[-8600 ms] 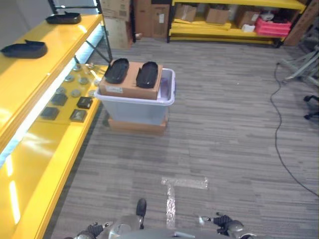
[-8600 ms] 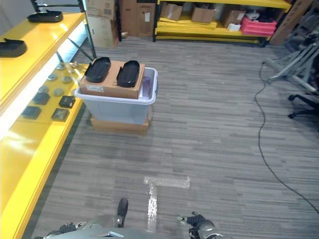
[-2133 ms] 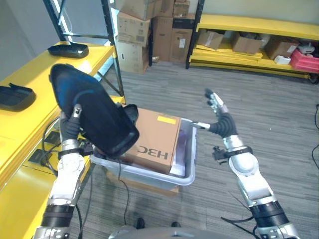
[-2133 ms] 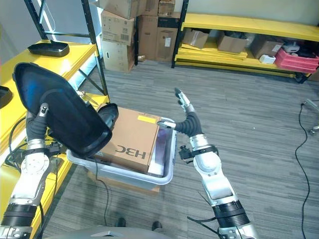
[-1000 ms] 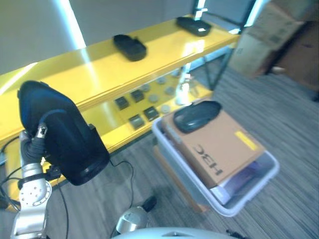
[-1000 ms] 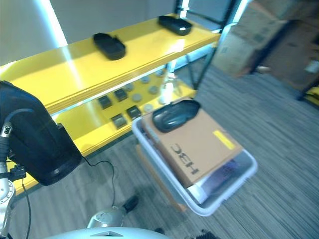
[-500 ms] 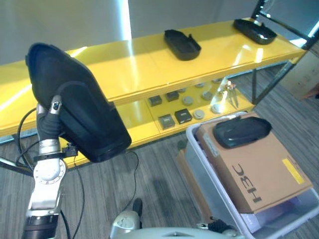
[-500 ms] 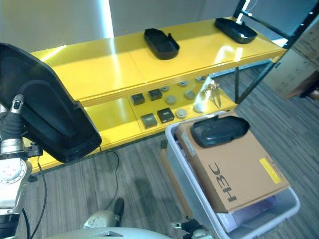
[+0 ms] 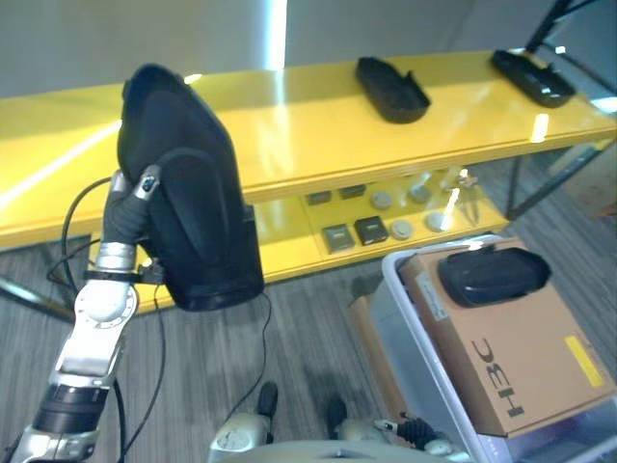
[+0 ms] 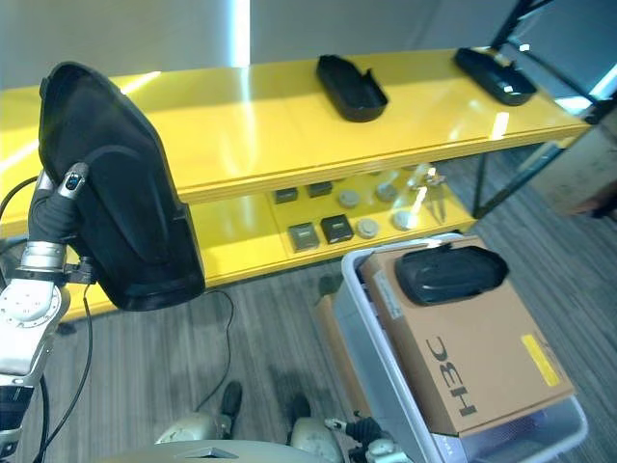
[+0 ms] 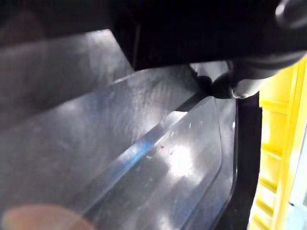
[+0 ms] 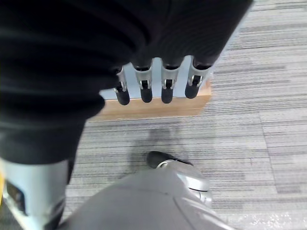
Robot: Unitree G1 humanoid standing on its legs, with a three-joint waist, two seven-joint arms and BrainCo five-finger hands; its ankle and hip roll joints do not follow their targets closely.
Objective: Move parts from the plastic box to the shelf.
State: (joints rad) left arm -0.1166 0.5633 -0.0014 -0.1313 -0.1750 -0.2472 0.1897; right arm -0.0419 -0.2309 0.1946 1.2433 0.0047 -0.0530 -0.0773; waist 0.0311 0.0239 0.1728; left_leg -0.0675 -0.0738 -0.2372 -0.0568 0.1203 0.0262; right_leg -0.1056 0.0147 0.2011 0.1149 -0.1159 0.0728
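My left hand (image 9: 128,210) is shut on a large black moulded part (image 9: 193,203), held upright in the air in front of the yellow shelf's top board (image 9: 289,130). The left wrist view shows the part's glossy inner face (image 11: 158,158) with one finger (image 11: 240,81) on it. A second black part (image 9: 494,275) lies on a cardboard box (image 9: 516,362) that sits inside the clear plastic box (image 9: 400,309) at the lower right. My right hand (image 12: 153,88) hangs low by my side, fingers relaxed, holding nothing.
Two more black parts (image 9: 390,89) (image 9: 532,77) rest on the shelf's top board towards the right. The lower shelf board carries several small grey and dark pieces (image 9: 371,229). Grey carpet floor (image 9: 299,357) lies between me and the shelf.
The camera has swung, so the shelf and plastic box sit further right. My left hand has turned the held part from tilted to more upright, closer to the shelf's top board.
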